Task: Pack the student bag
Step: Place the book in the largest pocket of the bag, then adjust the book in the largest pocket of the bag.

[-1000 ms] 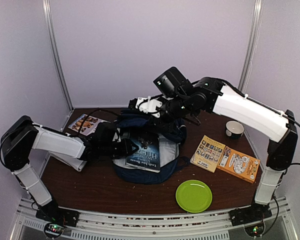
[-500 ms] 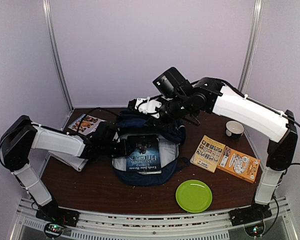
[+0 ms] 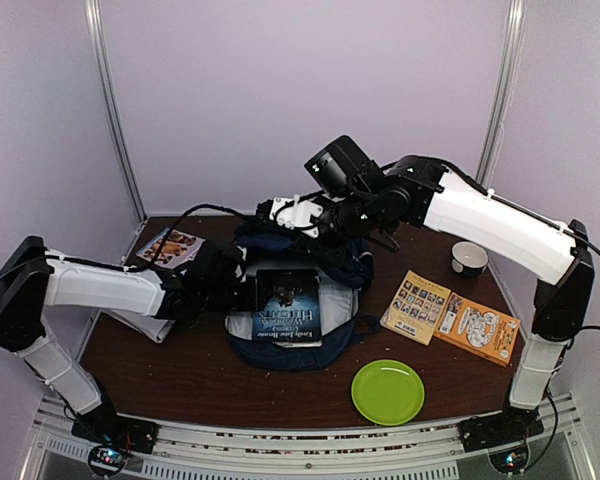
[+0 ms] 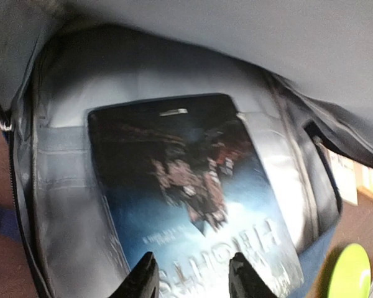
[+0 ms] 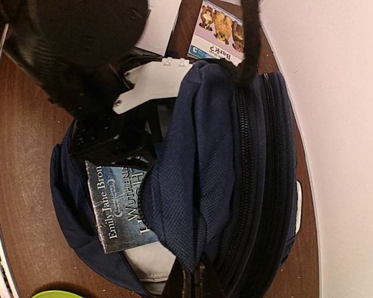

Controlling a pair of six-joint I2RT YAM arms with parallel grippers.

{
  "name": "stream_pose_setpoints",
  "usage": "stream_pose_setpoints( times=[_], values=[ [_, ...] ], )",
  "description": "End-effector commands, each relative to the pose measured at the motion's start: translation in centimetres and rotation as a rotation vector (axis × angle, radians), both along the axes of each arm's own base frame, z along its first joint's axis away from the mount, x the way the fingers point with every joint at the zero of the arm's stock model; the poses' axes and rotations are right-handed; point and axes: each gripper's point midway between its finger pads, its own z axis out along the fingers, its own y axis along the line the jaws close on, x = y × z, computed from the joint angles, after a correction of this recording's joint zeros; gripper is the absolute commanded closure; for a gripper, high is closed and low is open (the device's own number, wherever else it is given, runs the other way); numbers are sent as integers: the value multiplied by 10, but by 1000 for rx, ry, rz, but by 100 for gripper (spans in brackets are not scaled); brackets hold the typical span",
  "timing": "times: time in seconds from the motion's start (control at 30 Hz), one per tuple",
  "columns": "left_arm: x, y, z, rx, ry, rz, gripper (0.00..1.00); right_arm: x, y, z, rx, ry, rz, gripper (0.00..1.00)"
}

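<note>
The student bag (image 3: 280,355) lies in the middle of the table, navy with light grey lining (image 4: 62,186). My right gripper (image 3: 325,222) is shut on the navy top flap (image 5: 193,186) and holds it up, so the bag's mouth stays open. A dark blue book (image 3: 288,305) lies flat on the lining inside the bag (image 4: 186,186); the right wrist view shows its lower edge (image 5: 115,205). My left gripper (image 3: 248,292) is at the book's left edge, inside the bag's mouth. In the left wrist view it (image 4: 191,264) is open just above the cover, holding nothing.
A green plate (image 3: 388,391) lies at the front right. A yellow booklet (image 3: 415,307) and an orange one (image 3: 477,327) lie right of the bag, a cup (image 3: 469,258) behind them. A picture book with dogs (image 3: 168,247) and white paper (image 3: 140,320) lie at the left.
The book has slid a little further into the bag and straightened. My left gripper has risen a little. The right gripper has kept the flap up in place.
</note>
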Motion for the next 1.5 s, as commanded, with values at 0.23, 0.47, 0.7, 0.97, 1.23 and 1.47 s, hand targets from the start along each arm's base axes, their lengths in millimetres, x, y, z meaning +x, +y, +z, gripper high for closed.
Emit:
stream_pose_setpoints(
  times=[0.23,0.47,0.7,0.97,1.23,1.47],
  values=[
    [-71,7,30,266,-282,-292,58,-2,3,13,23,-43,14,100],
    [-94,2,15,440,-364,-508,59,-5,5,14,31,-28,23,100],
    [-86,-7,0,629,-379,-632,60,-12,7,9,20,-15,48,100],
    [-86,-25,-17,679,-370,-749,60,-13,8,7,21,-9,53,100],
    [-84,-30,-43,748,-329,-770,60,-15,10,13,32,-10,67,100],
    [-69,-14,-55,892,-336,-680,60,-22,9,8,25,10,100,100]
  ],
)
